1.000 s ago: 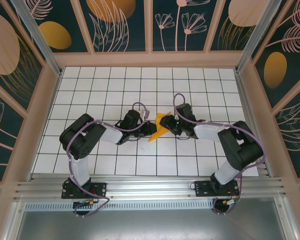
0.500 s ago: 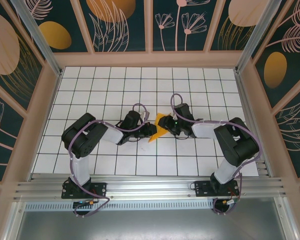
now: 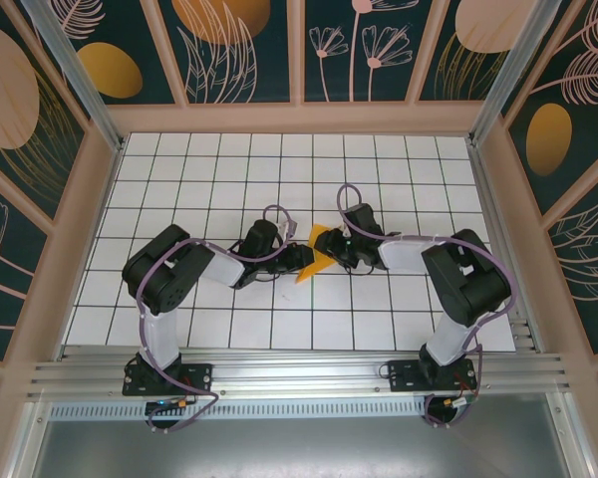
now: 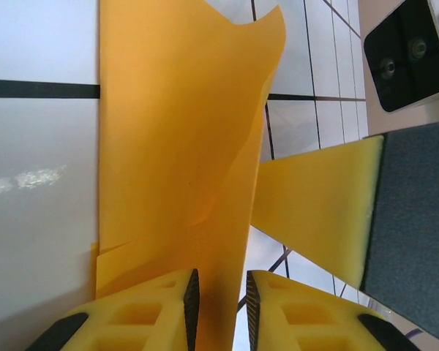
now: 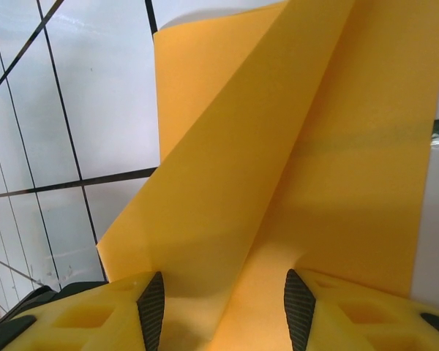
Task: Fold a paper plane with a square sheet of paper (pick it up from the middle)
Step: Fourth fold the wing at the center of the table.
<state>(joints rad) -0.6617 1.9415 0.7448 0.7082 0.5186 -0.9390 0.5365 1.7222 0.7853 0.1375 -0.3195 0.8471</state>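
Though left end effector (image 4: pixel 218 287) and right end effector (image 5: pixel 218 294) straddle one sheet (image 3: pixel 318 251), grips are unclear.

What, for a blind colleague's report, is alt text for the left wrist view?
A folded orange-yellow sheet of paper extends from between the narrowly parted yellow fingers of the left gripper, over a white tiled table. A second yellow finger reaches its right edge.
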